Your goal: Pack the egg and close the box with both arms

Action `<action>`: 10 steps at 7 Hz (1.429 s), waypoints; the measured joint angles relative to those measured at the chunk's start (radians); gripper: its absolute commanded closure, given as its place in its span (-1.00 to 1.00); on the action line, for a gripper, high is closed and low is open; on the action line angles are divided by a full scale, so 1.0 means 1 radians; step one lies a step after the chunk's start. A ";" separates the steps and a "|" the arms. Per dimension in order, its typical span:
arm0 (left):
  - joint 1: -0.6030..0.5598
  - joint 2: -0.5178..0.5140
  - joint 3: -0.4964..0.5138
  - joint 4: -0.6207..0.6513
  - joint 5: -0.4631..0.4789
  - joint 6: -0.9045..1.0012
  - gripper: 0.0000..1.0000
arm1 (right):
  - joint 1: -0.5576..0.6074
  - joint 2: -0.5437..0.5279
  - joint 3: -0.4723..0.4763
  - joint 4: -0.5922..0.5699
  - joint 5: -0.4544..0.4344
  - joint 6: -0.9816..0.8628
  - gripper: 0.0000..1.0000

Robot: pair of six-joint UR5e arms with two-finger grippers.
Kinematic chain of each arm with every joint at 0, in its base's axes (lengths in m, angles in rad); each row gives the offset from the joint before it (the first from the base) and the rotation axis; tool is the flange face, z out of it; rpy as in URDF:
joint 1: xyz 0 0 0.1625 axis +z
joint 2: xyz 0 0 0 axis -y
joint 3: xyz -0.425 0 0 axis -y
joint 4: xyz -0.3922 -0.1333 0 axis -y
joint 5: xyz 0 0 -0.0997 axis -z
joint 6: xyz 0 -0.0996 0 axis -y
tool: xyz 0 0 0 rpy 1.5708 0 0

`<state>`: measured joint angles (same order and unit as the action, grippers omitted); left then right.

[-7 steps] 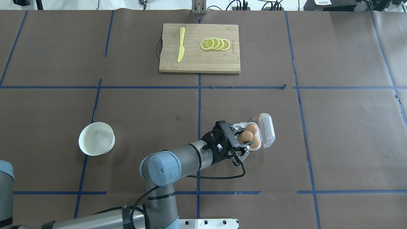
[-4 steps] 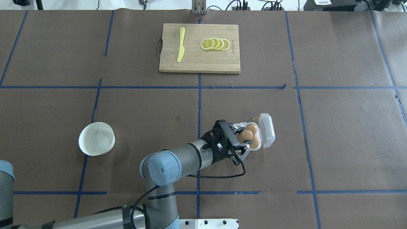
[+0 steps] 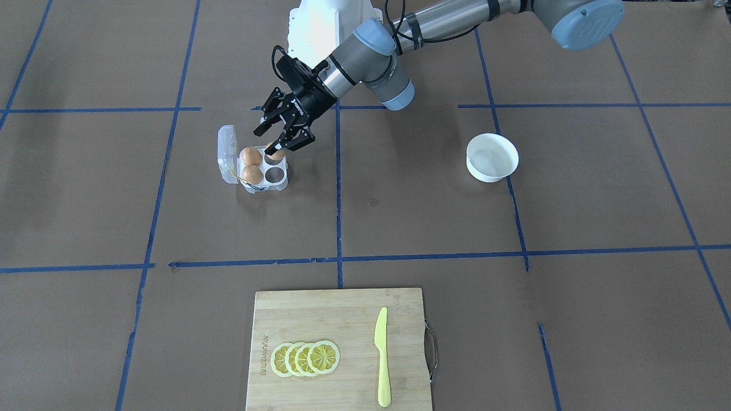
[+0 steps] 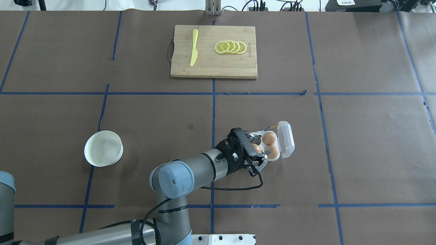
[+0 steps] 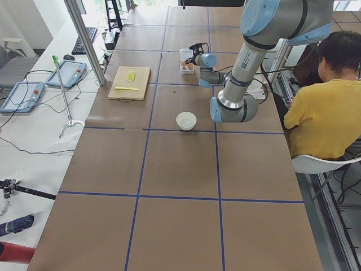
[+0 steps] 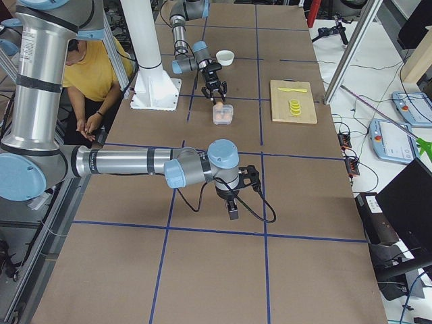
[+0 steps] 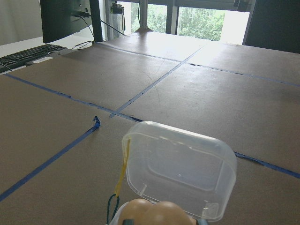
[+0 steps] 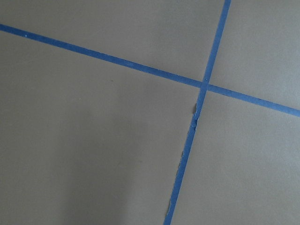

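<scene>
The clear four-cell box (image 3: 275, 181) stands open on the table, its lid (image 3: 227, 153) upright on the side away from my left arm. Two brown eggs (image 3: 250, 156) sit in its cells next to the lid. My left gripper (image 3: 278, 147) is opening and has let go of a third egg (image 3: 276, 153) low over a cell on the near side. In the overhead view the gripper (image 4: 257, 149) partly hides this egg (image 4: 256, 148). The left wrist view shows the lid (image 7: 180, 176) and egg tops (image 7: 154, 213). My right gripper (image 6: 231, 208) shows only in the exterior right view, low over bare table, and I cannot tell its state.
A white bowl (image 4: 103, 148) stands to the left of my left arm. A wooden cutting board (image 4: 211, 64) with a yellow knife (image 4: 193, 47) and lemon slices (image 4: 231, 47) lies at the far edge. A seated person (image 5: 321, 113) is beside the robot.
My left gripper has let go of the egg over the box, and the fingers now hide more of it. The box, bowl and board have not moved.
</scene>
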<state>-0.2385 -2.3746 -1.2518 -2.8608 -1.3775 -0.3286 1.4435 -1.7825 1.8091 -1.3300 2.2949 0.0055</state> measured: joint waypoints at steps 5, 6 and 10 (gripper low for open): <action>-0.004 0.000 -0.003 0.001 -0.001 -0.010 -0.98 | 0.000 0.000 0.000 0.000 0.000 0.001 -1.00; -0.011 0.000 -0.009 0.003 -0.004 -0.033 -0.99 | 0.000 0.000 0.000 0.000 0.000 0.001 -1.00; -0.139 0.033 -0.222 0.385 -0.260 -0.158 -0.99 | 0.000 0.000 -0.002 0.000 0.000 0.000 -1.00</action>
<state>-0.3772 -2.3412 -1.4739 -2.4761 -1.6380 -0.4869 1.4435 -1.7828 1.8073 -1.3300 2.2948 0.0050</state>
